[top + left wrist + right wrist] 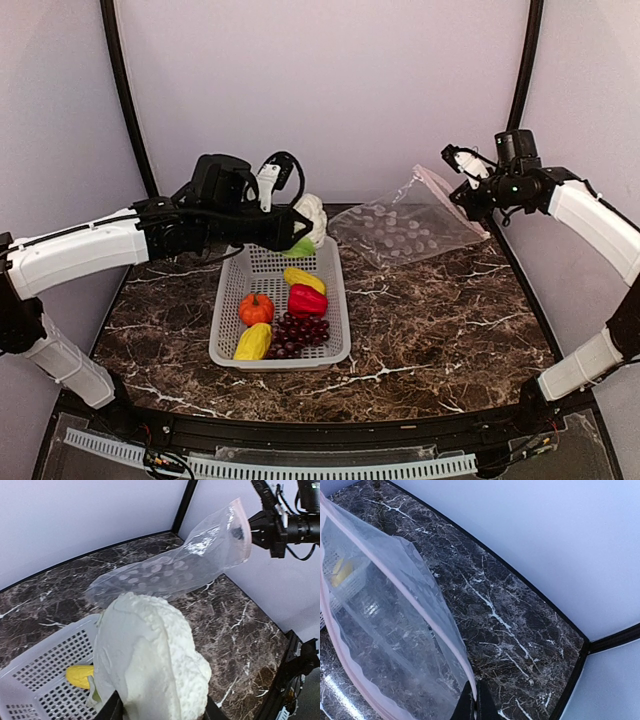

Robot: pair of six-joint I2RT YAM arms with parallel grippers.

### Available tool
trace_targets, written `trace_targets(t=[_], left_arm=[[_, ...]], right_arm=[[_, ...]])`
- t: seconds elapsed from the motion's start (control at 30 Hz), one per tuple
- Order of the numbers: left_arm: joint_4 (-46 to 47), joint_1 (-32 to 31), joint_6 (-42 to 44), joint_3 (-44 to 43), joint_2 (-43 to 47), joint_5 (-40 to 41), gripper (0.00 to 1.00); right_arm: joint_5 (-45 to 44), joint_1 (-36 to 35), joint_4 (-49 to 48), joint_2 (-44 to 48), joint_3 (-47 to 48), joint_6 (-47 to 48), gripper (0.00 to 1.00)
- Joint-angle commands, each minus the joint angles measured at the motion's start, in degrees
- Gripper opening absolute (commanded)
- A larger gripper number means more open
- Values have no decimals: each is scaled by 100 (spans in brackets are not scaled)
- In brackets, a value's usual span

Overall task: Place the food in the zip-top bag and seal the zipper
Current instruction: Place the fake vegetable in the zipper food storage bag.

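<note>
The cauliflower is gripped in the left claw above the basket, where other food is heaped. The zip-top bag is pinched at its zipper by the right claw over the worktop.

No words, labels, brand marks or numbers are showing legibly in any view. The only marking appearing anywhere is a faint pale dot pattern on the clear bag, at about three o'clock from the centre of the overhead view, and it is spelling nothing.
</note>
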State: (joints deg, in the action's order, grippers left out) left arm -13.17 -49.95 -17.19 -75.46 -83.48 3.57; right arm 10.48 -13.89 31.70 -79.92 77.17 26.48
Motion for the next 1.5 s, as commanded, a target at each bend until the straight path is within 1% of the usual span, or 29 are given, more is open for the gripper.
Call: trace_targets(t=[0.0, 0.03, 0.07, 0.13, 0.3, 0.47, 0.6, 0.7, 0.8, 0.87, 0.93, 1.0, 1.1, 1.17, 1.33, 1.47], left_arm=[[1848, -205, -397, 463, 126, -911, 23], [1982, -306, -416, 553, 90, -964, 23], [2243, -358, -441, 586, 62, -1060, 22], [2474, -492, -465, 602, -54, -1182, 22], [2784, -690, -539, 555, -330, -1357, 21], [3426, -778, -584, 770, -444, -1641, 21], [3677, -857, -628, 862, -505, -1671, 19], [3785, -881, -672, 884, -555, -1701, 18], [3937, -893, -721, 917, -648, -1731, 16], [4076, -893, -794, 931, -737, -1740, 15], [4273, -893, -897, 959, -828, -1741, 13], [4678, -893, -1094, 1010, -934, -1739, 12], [5149, -893, -1350, 1038, -1159, -1775, 10], [5541, -893, -1574, 1015, -1463, -1852, 9], [6832, -893, -2336, 856, -2166, -2020, 5], [7335, -889, -2583, 515, -2755, -2137, 2]], right_arm=[[454, -108, 177, -59, -325, -149, 0], [530, -126, 217, -65, -348, -201, 0], [489, -126, 235, -82, -333, -285, 0], [303, -83, 305, -75, -217, -340, 0], [-91, 531, 329, -134, 237, -75, 0], [-340, 1270, 428, -436, 803, -102, 0], [-454, 1336, 297, -231, 832, -230, 0], [21, 1316, 299, 4, 536, -403, 0], [512, 961, 318, 105, 38, -465, 0], [760, 617, 308, 53, -363, -548, 0], [1320, 438, 378, -81, -644, -599, 0], [1621, 284, 461, -283, -814, -694, 0], [1956, 179, 518, -443, -899, -781, 0], [2178, 160, 528, -473, -886, -812, 0], [2448, 150, 534, -506, -823, -907, 0], [2572, 150, 594, -517, -755, -970, 0]])
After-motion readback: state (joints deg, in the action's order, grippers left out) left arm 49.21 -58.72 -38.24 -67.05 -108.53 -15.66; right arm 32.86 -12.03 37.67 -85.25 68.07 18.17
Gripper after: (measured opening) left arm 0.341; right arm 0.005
